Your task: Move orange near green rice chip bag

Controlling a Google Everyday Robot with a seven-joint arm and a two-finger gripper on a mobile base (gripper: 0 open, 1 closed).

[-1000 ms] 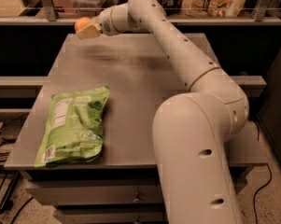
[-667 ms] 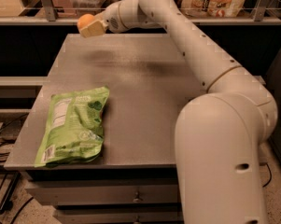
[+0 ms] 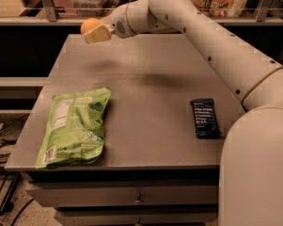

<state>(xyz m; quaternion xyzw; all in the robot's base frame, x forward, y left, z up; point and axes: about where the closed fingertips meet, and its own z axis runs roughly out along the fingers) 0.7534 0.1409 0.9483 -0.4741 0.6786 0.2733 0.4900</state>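
Mid-carry, with the gripper (image 3: 98, 32) clamped around the orange (image 3: 89, 25), aloft well beyond the far edge of the green rice chip bag (image 3: 75, 126); calling next for swinging toward that bag, lowering to the table (image 3: 155, 88) just beside it, then releasing.
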